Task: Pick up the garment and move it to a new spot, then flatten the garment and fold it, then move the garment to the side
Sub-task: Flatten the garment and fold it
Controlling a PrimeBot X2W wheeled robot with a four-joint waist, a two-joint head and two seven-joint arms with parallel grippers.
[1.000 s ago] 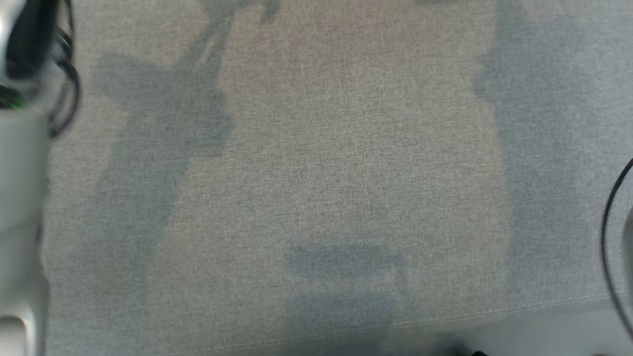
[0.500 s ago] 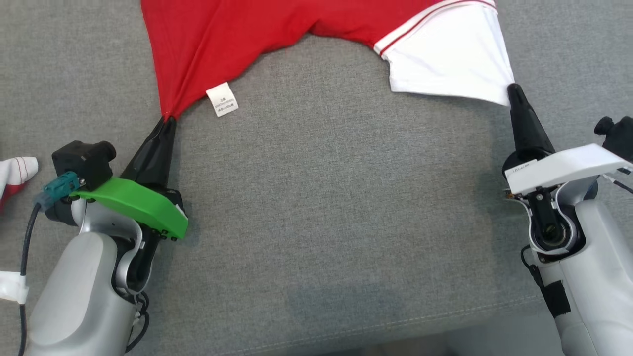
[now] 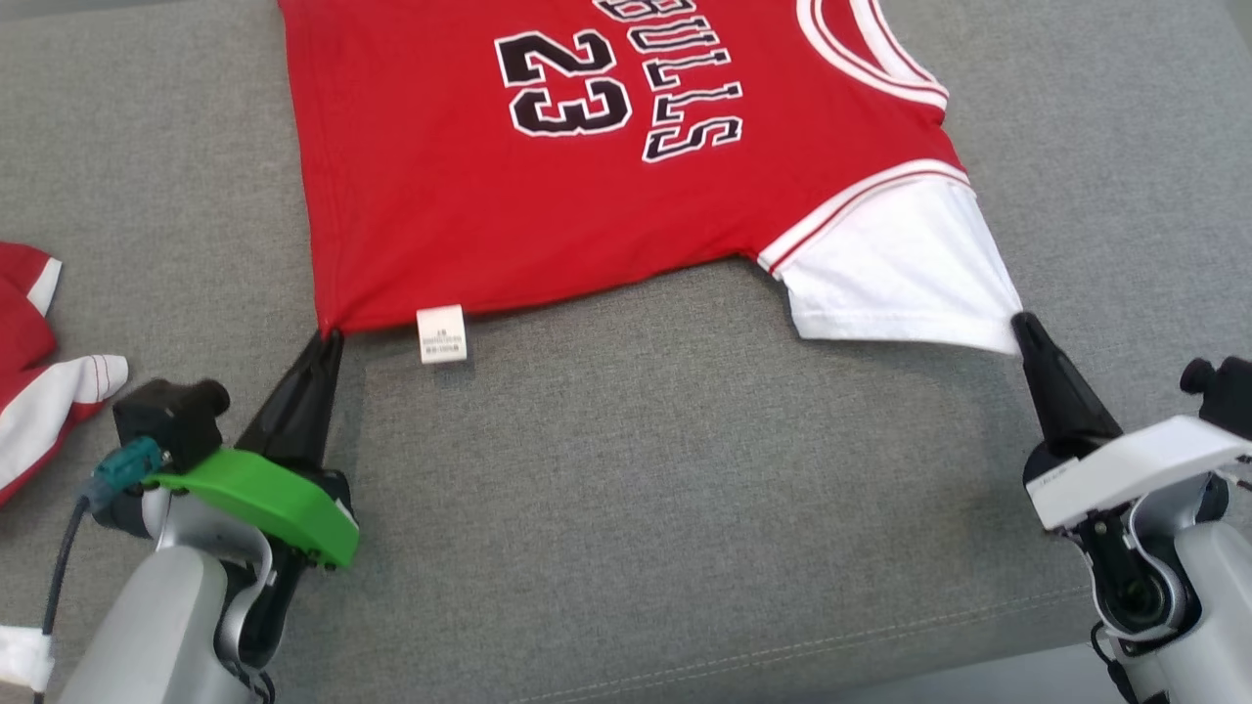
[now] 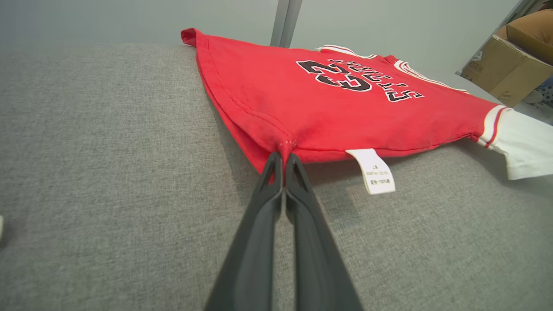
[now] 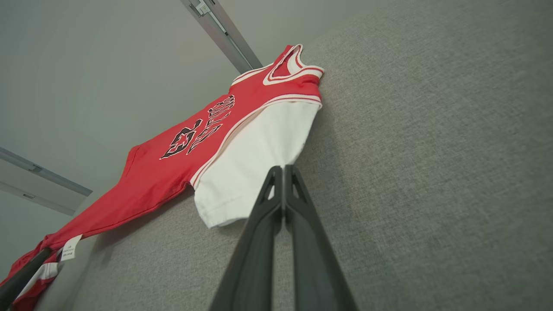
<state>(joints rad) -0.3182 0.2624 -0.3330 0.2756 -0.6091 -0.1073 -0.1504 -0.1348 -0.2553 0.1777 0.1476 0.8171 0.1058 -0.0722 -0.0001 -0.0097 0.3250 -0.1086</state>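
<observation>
In the lower left of the head view, the left gripper (image 3: 331, 339) is seen with its two dark fingers pressed together, and the hem corner of the red jersey (image 3: 548, 215) is pinched between their tips. In the lower right, the right gripper (image 3: 1022, 321) is likewise closed tight, and the outer corner of the jersey's white sleeve (image 3: 895, 284) is clamped at its tip. The jersey is spread face up across the upper middle of the head view on the grey fabric surface (image 3: 636, 489) and is drawn out between the two grips. The number 23 and black lettering are shown on its chest, and the white-trimmed neckline is cut off by the top edge. A white label (image 3: 441, 334) is attached at the hem just beside the left gripper's tips. A second red and white garment (image 3: 39, 391) is seen crumpled at the left edge of the head view, apart from the jersey. A cardboard box (image 4: 505, 73) is visible in the upper right of the left wrist view.
</observation>
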